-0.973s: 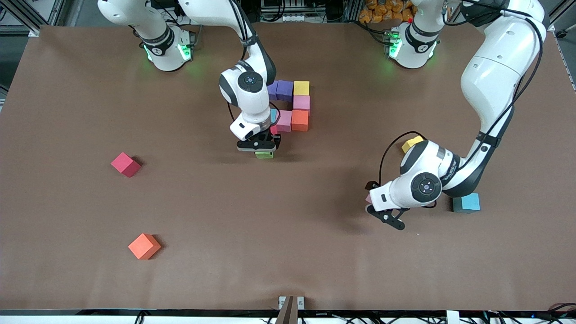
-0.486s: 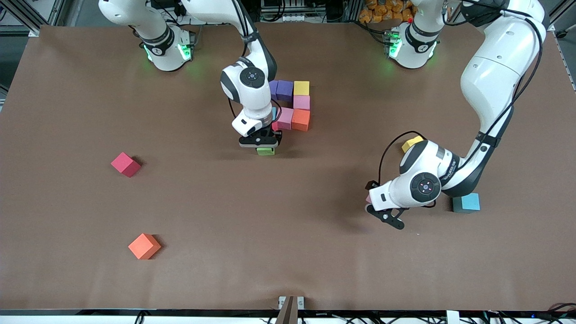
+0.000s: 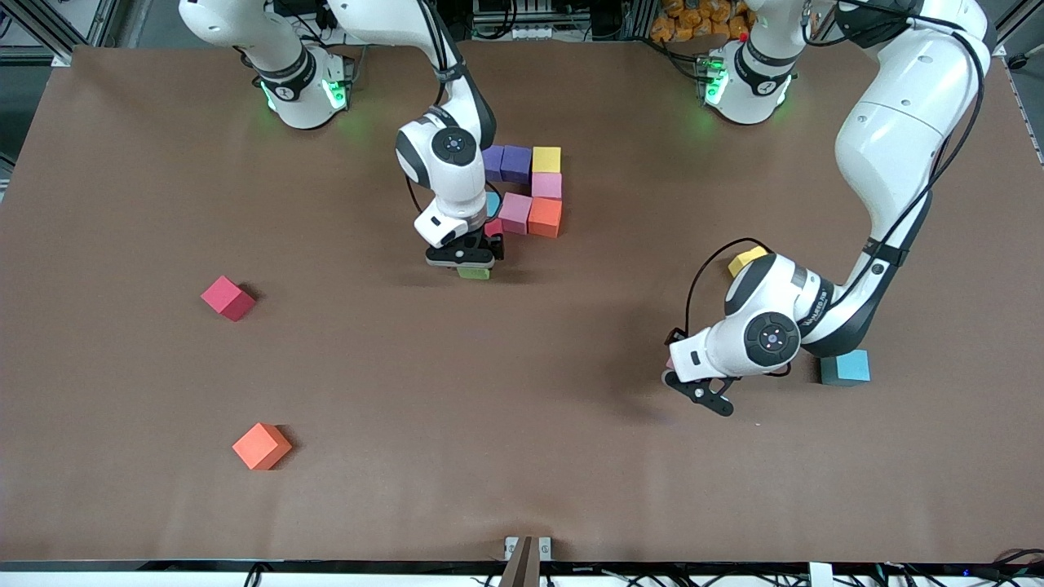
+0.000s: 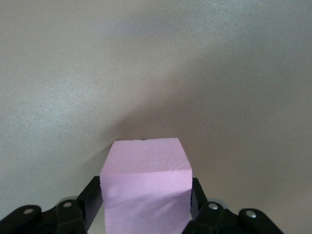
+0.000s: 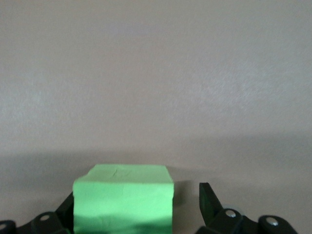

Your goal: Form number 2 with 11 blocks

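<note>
Wrist views reveal gaps (front hides): green block, pink block.

Robotics lab: my two white arms bolted at the edge of a brown-covered table, green status lights at my bases, aluminium framing and cable bundles along the table's edge, coloured foam blocks scattered as test pieces

Table cover: my brown matte sheet, spread across the whole table.
Bracket: small grey mount at my table's edge nearest the front camera, midway along.
Orange heap: lumpy orange pile off the table, toward the left arm's end.
</note>
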`<state>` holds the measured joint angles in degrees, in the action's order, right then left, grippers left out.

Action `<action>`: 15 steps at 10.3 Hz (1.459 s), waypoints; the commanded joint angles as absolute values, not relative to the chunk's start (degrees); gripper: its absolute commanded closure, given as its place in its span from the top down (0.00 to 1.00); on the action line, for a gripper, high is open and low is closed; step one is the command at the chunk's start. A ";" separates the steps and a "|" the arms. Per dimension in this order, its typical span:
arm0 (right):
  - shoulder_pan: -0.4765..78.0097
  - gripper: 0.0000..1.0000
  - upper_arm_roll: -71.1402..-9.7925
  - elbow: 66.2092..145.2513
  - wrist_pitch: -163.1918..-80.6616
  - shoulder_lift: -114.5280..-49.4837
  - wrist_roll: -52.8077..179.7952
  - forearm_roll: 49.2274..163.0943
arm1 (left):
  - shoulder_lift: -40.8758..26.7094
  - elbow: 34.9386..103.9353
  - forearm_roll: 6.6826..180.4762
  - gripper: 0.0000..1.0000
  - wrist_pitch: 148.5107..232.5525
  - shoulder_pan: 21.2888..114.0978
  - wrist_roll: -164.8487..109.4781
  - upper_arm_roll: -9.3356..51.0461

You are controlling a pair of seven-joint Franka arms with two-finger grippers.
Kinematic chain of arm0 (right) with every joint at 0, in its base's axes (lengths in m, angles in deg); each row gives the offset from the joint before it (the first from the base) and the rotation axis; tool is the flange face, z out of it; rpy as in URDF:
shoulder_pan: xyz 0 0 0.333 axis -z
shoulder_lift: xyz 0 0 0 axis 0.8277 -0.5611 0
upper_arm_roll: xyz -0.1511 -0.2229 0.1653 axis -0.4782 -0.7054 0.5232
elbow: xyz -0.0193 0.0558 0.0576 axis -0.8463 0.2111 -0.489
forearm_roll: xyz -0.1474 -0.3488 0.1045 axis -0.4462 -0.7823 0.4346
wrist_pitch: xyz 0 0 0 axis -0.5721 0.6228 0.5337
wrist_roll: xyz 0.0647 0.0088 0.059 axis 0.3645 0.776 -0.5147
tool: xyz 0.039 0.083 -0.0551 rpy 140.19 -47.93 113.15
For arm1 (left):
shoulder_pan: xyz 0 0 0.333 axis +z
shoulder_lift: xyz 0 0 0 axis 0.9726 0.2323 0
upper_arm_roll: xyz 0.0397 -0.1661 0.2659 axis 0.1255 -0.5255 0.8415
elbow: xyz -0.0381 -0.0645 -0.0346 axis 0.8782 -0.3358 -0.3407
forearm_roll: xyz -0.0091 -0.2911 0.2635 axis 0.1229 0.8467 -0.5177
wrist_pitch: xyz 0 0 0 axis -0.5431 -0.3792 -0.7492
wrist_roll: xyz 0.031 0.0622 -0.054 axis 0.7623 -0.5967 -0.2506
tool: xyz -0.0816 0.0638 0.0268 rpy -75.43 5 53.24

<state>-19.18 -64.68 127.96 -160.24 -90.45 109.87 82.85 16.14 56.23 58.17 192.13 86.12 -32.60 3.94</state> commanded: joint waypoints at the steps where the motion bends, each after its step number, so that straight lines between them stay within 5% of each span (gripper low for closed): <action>1: -19.20 1.00 -66.57 125.73 -157.67 -89.31 110.71 83.64 | 14.85 56.74 56.81 0.31 191.93 85.97 -32.11 3.67; 5: -14.29 1.00 -66.57 119.48 -150.81 -87.73 111.86 88.03 | 13.01 55.51 57.08 0.01 190.89 85.53 -32.11 3.23; 10: 1.95 1.00 -66.48 115.62 -137.74 -82.62 83.43 88.12 | 12.47 53.57 57.69 0.00 187.54 83.52 -24.41 -1.94; 15: 13.58 1.00 -66.13 112.89 -139.01 -85.07 61.68 87.60 | 13.97 48.92 60.51 0.00 189.03 72.46 -3.60 -1.43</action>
